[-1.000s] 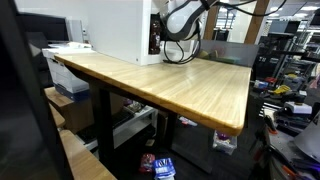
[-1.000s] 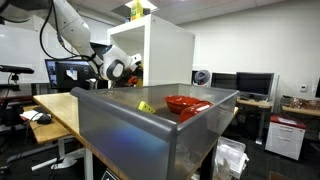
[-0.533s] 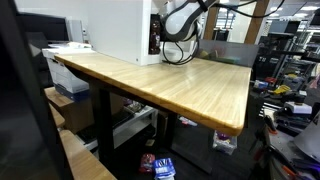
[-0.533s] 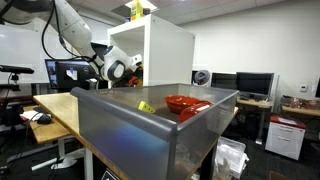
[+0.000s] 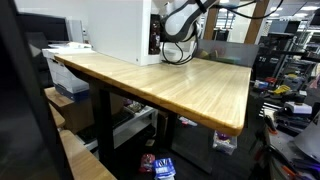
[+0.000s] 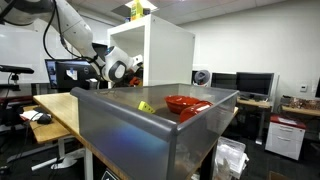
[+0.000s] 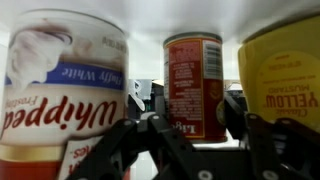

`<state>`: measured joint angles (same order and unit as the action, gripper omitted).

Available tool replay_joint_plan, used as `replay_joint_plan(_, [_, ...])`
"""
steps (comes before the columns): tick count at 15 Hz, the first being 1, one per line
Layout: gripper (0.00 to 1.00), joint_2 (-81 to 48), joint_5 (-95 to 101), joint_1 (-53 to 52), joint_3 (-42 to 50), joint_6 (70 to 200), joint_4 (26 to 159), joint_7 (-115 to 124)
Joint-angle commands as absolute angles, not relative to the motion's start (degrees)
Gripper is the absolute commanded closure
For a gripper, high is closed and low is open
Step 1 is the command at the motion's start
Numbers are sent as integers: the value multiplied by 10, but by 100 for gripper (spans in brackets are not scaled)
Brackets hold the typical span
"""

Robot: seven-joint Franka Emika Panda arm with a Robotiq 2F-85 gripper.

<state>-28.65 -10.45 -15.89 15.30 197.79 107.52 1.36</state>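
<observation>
far left in the wrist view: a fat frosting tub [image 7: 60, 90], smooth white wall, blue band, red script lettering, rounded shoulder. next along is the red can [image 7: 195, 85], a slim upright cylinder with a glossy label and a metal rim, set further back inside the white cabinet [image 7: 145, 40]. the black pincer [image 7: 188, 104] is part-way open, one finger on each side of that can; whether the pads touch it i cannot tell. right edge: a yellow mustard bottle [image 7: 285, 80], upright, broad and round. in an exterior view the boxy cabinet stands on a pale butcher-block table [image 5: 190, 85], wood strips running lengthwise. the white arm [image 6: 70, 35] reaches into the cabinet. close to the lens, a grey bin [image 6: 150, 135] with a dull sheen holds a red bowl [image 6: 187, 103]. office room around, with monitors [image 6: 250, 85].
</observation>
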Motion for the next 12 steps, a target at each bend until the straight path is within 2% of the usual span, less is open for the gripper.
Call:
replay_joint_plan(1, [68, -282, -100, -158, 157, 1982, 1084, 10])
replay_joint_plan(12, [68, -245, -105, -178, 175, 1981, 1127, 8])
